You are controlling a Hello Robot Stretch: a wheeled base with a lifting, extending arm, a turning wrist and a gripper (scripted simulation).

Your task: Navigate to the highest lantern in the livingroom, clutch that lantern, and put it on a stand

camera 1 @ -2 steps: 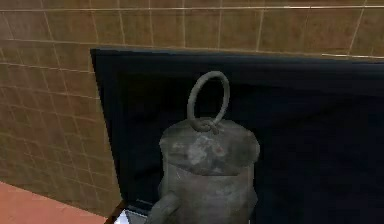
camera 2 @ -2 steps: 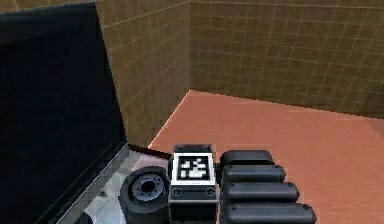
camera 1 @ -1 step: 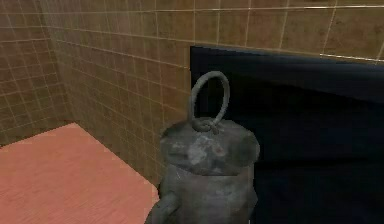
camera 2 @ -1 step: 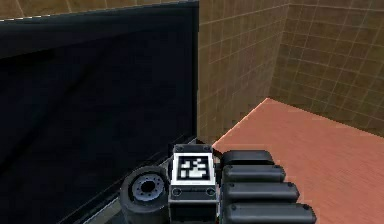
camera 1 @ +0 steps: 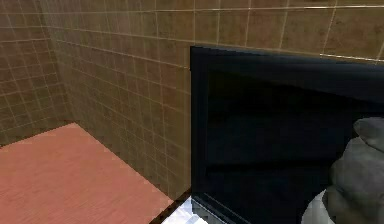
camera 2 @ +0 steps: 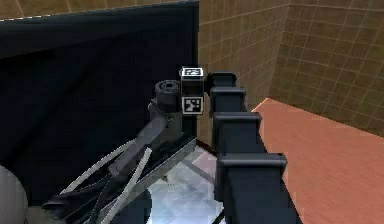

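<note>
My arm (camera 2: 240, 150) rises as a dark segmented bar, with two white marker squares (camera 2: 192, 88) at its far end. Left of them the gripper (camera 2: 105, 172) has a dark round body and thin fingers (camera 2: 130, 160) slanting down to the arm side view's lower left, in front of a large black screen (camera 2: 90, 90). Its far end lies over a pale glossy top (camera 2: 185, 185) with dark shapes, so I cannot tell whether it holds anything. A grey rounded object (camera 2: 10, 198) sits at the lower left corner.
In the forward view the black screen (camera 1: 285, 130) stands close at the right on a white top (camera 1: 185, 213), with a grey-green lumpy object (camera 1: 358, 180) at the right edge. Brown tiled walls (camera 1: 110, 80) meet in a corner at the left. Reddish floor (camera 1: 70, 180) lies there and also past the arm (camera 2: 330, 150).
</note>
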